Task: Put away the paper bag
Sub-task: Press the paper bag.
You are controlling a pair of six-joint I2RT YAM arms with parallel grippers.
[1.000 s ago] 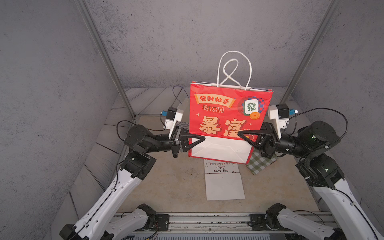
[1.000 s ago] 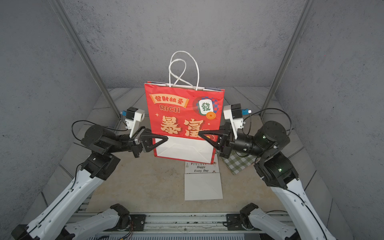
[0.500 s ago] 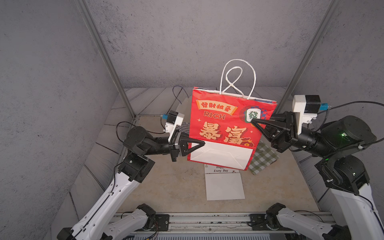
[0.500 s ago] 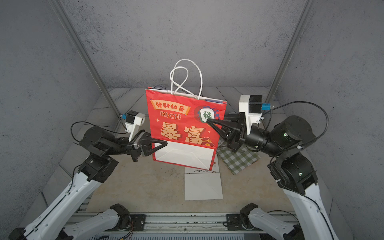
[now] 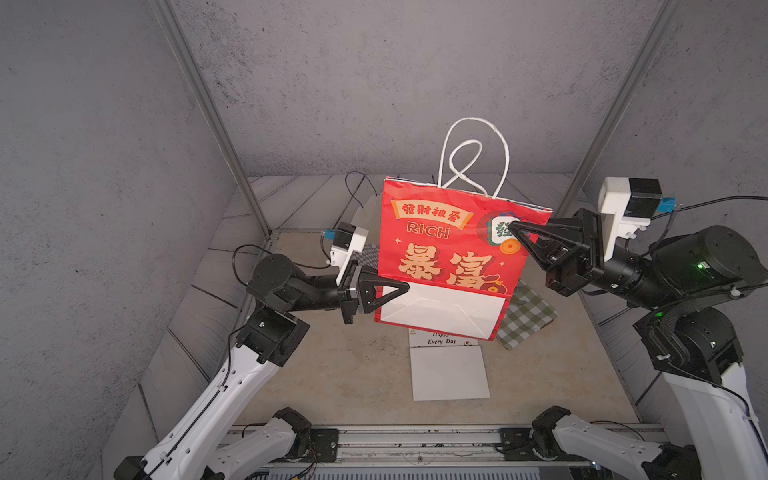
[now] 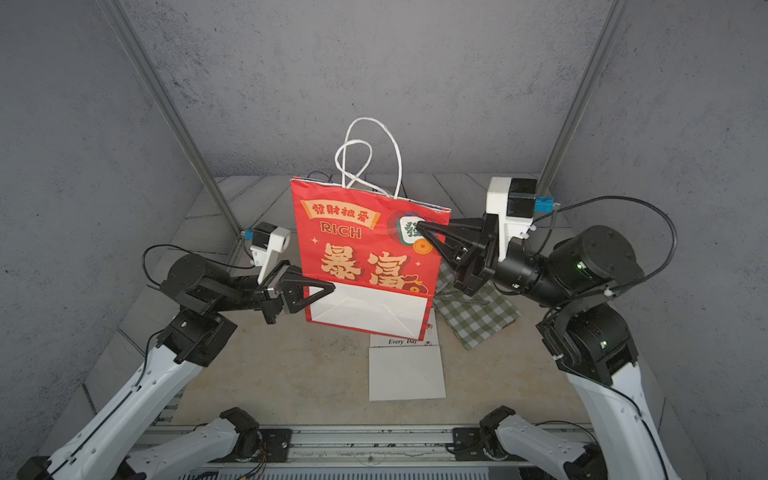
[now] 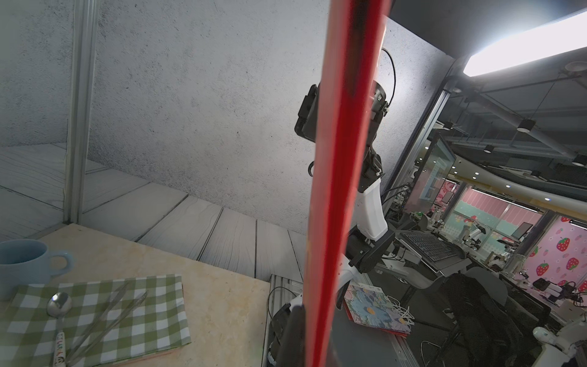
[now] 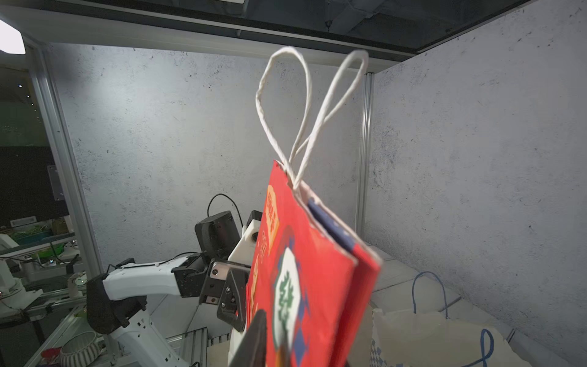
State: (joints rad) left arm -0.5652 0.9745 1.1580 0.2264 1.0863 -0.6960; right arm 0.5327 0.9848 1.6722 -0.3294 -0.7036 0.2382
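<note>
The beige table [image 5: 332, 374] carries a white card [image 5: 451, 374] and checked cloth [image 5: 530, 320].

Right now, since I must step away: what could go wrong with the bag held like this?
1. The red paper bag is aloft on one edge pinch, left gripper low, right gripper part open around the edge near the top corner; it could tip.
2. Nearby lie the checked cloth, spoon and blue mug; a dropped bag might knock them.
</note>
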